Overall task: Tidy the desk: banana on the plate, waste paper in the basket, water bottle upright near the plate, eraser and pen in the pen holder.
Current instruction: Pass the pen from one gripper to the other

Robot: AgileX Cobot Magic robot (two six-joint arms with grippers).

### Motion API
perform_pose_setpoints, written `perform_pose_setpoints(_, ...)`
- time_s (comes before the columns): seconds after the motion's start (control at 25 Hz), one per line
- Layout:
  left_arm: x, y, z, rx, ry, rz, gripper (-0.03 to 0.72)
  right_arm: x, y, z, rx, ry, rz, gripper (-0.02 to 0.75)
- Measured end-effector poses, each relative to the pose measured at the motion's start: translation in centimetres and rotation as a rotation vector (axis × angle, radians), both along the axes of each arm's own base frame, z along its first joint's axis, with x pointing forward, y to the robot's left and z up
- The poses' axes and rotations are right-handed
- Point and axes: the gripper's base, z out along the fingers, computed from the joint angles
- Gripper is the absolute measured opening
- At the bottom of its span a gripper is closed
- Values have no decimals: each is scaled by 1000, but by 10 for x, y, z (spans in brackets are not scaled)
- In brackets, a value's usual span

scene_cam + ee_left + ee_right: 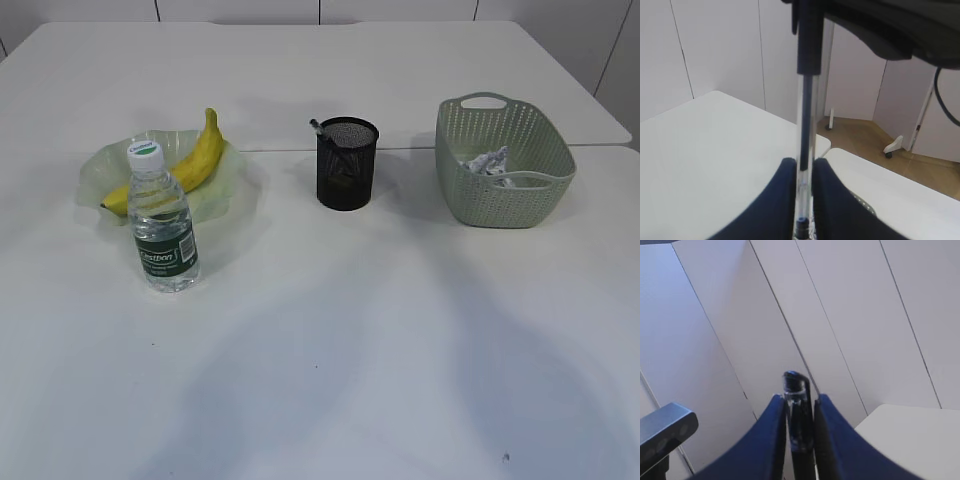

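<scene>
Left wrist view: the light, stiff, slippery clear-plastic pen (805, 150) is pinched low by the left fingers (775, 200), its capped end by the right fingers (772, 440).

one banana (190, 160), one plate (100, 170), one water bottle (162, 220), one mesh pen holder (347, 165), one basket (505, 165), one paper wad (488, 162), plus two pens: (805, 125) and (797, 410).

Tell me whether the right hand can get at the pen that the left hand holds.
Probably yes. The left hand grips the pen by one end, and the capped end sits between the fingers of the right hand, with nothing in the way.
</scene>
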Motion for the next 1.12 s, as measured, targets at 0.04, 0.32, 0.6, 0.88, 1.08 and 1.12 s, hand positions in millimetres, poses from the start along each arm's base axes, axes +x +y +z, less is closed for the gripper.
perform_pose_setpoints(0.04, 0, 0, 0, -1, 0, 0, 44, 0, 0, 0, -3, -3, -1, 127)
perform_pose_setpoints(0.32, 0, 0, 0, -4, 2, -1, 44, 1, -1, 0, -14, -14, -16, 97)
perform_pose_setpoints(0.6, 0, 0, 0, -4, 2, -1, 44, 1, -1, 0, -19, -20, -22, 78)
perform_pose_setpoints(0.88, 0, 0, 0, -4, 2, -1, 47, 1, -1, 0, -25, -26, -28, 77)
perform_pose_setpoints(1.08, 0, 0, 1, -9, 2, -6, 52, 1, -1, 0, -26, -27, -29, 77)
perform_pose_setpoints(1.12, -1, -1, 1, -11, 1, -8, 52, 1, -1, 0, -26, -27, -29, 77)
